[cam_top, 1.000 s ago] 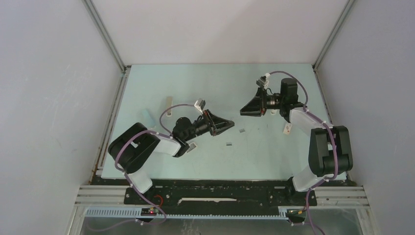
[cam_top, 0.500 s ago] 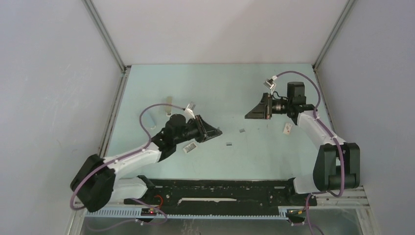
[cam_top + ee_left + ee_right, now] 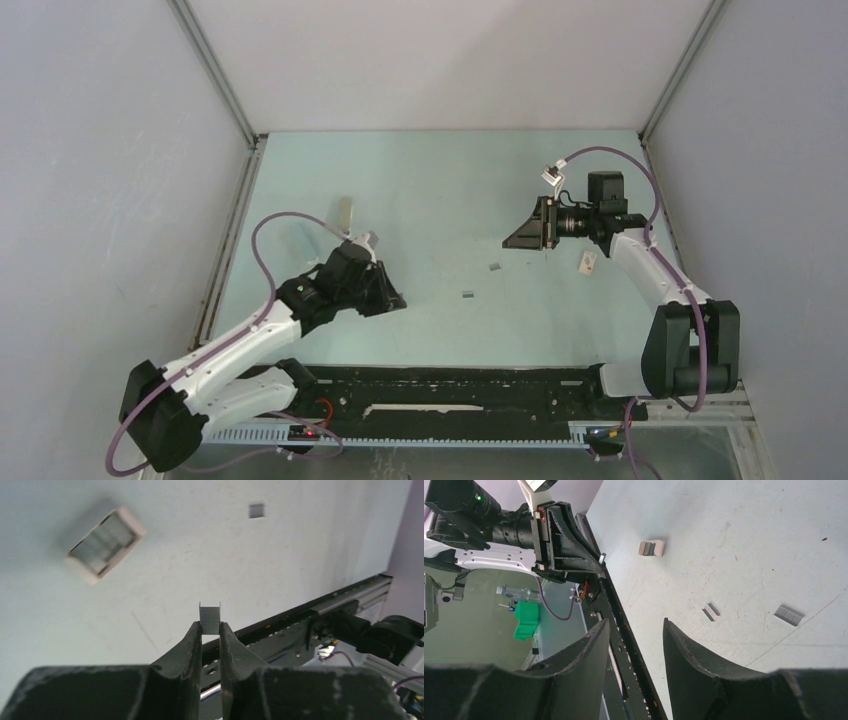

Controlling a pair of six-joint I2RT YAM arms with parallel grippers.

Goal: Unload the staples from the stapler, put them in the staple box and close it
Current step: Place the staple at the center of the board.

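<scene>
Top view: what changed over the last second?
The left gripper pulled back toward the near-left edge, still shut on a staple strip. The right gripper edged slightly right and nearer, open and empty. Both loose strips stayed put.

Beyond the loose staple strip (image 3: pixel 467 295) mid-table, bare tabletop (image 3: pixel 440 180) runs open to the far wall. Left of that strip, the left gripper (image 3: pixel 398 299) with its pinched staples (image 3: pixel 209 614) bars the way. Behind it to the right are another strip (image 3: pixel 494 267), the right gripper (image 3: pixel 510 241) and a small white piece.
</scene>
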